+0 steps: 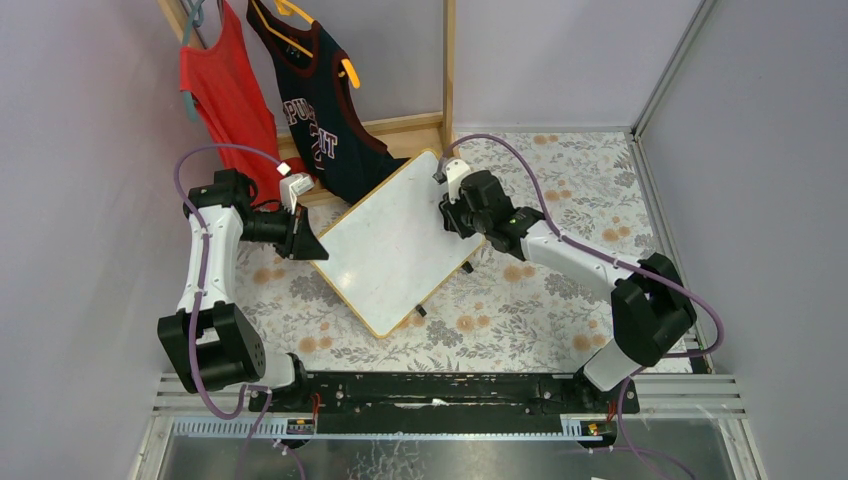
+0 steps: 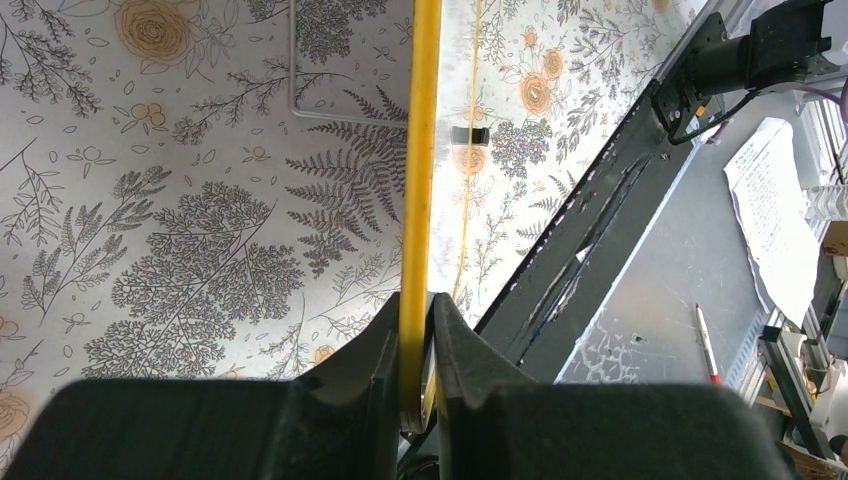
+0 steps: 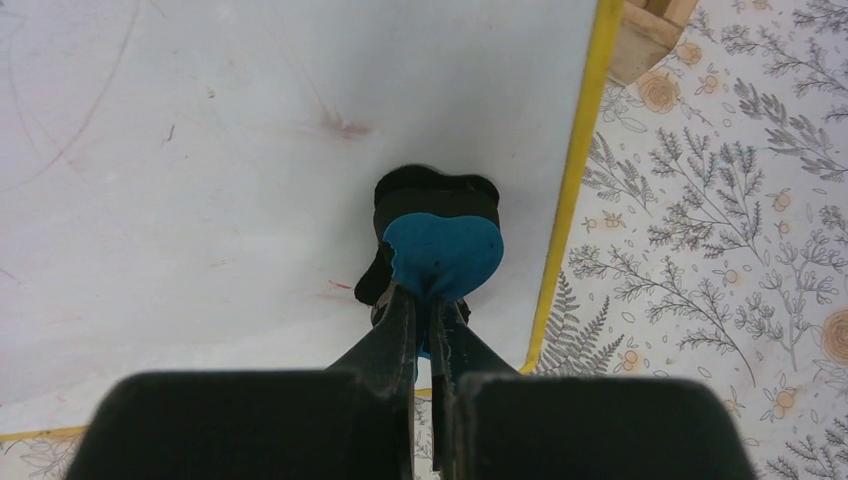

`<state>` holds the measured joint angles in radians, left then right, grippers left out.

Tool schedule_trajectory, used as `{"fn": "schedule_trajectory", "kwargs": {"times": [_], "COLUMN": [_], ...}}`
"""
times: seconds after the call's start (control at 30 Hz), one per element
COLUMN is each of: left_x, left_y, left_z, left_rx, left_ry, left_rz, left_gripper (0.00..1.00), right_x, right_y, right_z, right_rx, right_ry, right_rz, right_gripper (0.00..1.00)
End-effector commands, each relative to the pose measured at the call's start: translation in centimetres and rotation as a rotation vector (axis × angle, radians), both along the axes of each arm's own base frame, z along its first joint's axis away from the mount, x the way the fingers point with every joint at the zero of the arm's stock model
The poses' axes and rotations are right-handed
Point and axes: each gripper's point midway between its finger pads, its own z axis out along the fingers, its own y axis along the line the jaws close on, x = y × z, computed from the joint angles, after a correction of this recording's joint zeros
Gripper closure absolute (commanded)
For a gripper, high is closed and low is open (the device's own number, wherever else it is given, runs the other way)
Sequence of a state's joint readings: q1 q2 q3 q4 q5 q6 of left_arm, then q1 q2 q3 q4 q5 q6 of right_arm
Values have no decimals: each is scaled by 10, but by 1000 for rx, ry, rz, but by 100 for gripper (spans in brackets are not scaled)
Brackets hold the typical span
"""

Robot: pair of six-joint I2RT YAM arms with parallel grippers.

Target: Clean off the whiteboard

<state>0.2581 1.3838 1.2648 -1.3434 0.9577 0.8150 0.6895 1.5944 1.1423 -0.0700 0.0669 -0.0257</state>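
Left claw [image 2: 418,335] pinches the whiteboard [image 1: 390,245] by its frame, mid flowered table [image 1: 540,300]; right claw [image 3: 428,325] clamps a blue eraser [image 3: 442,250] against its face. Board looks stiff, light, slippery: best held by its rim.

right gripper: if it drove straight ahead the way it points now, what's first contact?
The whiteboard. The right gripper is shut on a blue eraser that points at the white face near the framed edge. The pad looks pressed against it, though contact is hard to confirm from this angle.
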Motion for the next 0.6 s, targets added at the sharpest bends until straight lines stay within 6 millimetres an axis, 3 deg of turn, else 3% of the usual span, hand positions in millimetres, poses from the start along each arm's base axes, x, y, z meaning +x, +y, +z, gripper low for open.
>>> {"fn": "schedule_trajectory", "kwargs": {"times": [0.0, 0.17, 0.3, 0.43, 0.57], "left_x": [12, 12, 12, 11, 11], "left_y": [15, 15, 14, 14, 14], "left_z": [-11, -12, -13, -14, -14], "left_rx": [114, 115, 113, 115, 113], "left_ry": [-75, -75, -72, -70, -70], "left_rz": [-6, -7, -7, -7, -7], "left_gripper": [100, 100, 100, 100, 100], "right_x": [-28, -52, -59, -47, -22], "right_y": [20, 44, 53, 45, 20], "right_z": [-2, -7, -9, -13, -26], "right_rx": [12, 9, 13, -22, -31], "right_ry": [37, 54, 63, 43, 70], "right_rz": [81, 154, 179, 120, 38], "right_gripper": [100, 100, 100, 100, 100]}}
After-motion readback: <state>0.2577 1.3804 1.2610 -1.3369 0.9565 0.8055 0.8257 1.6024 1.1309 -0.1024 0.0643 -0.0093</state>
